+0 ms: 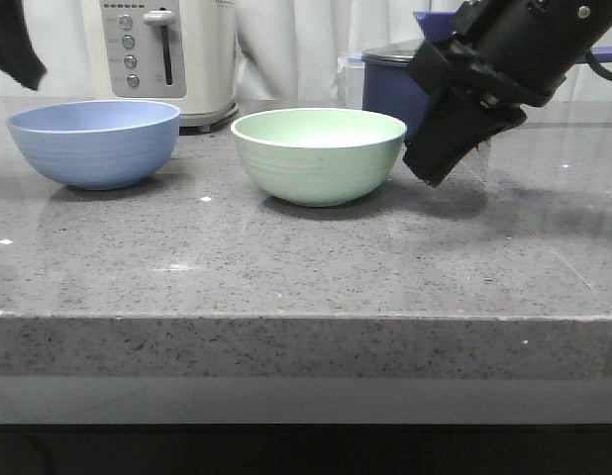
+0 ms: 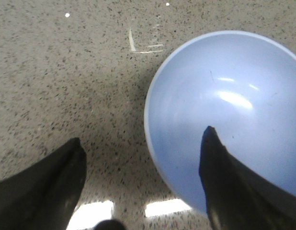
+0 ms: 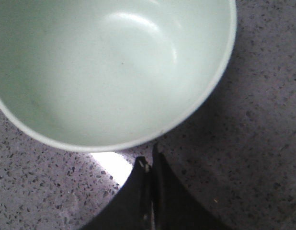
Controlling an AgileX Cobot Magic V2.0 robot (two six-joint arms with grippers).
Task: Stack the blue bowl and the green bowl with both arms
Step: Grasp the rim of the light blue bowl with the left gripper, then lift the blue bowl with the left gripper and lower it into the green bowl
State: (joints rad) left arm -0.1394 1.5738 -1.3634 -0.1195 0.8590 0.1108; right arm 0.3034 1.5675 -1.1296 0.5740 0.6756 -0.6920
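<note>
The blue bowl (image 1: 95, 142) stands upright and empty on the counter at the left. The green bowl (image 1: 319, 153) stands upright and empty near the middle. My left gripper (image 2: 141, 143) is open above the blue bowl's (image 2: 229, 115) rim, one finger over the bowl's inside, the other over the counter; in the front view only a bit of it (image 1: 17, 45) shows at the top left. My right gripper (image 1: 430, 173) is shut and empty, hanging just right of the green bowl. In the right wrist view its tips (image 3: 149, 160) sit just outside the green bowl's (image 3: 109, 67) rim.
A white toaster (image 1: 170, 54) stands behind the bowls at the back left. A dark navy lidded saucepan (image 1: 393, 87) stands behind the green bowl, next to my right arm. The grey stone counter (image 1: 306, 287) has its front edge near the camera.
</note>
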